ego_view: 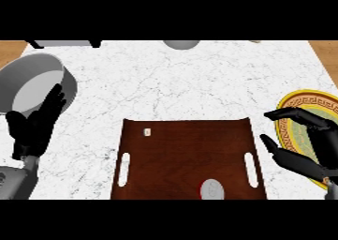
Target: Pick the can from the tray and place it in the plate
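Observation:
A dark brown wooden tray (188,154) lies at the front middle of the marble counter. A red can with a grey top (211,189) sits near the tray's front edge, seen from above. A yellow, patterned plate (303,105) lies at the right edge, partly hidden by my right hand (316,150). That hand hovers between tray and plate, fingers and thumb spread, holding nothing. My left hand (34,124) rests open at the left, fingers up, in front of a pot.
A grey pot (33,84) stands at the far left. A grey bowl (181,44) shows at the back edge, and a dark-legged object (64,43) at the back left. A small white tag (148,132) lies on the tray's far left part.

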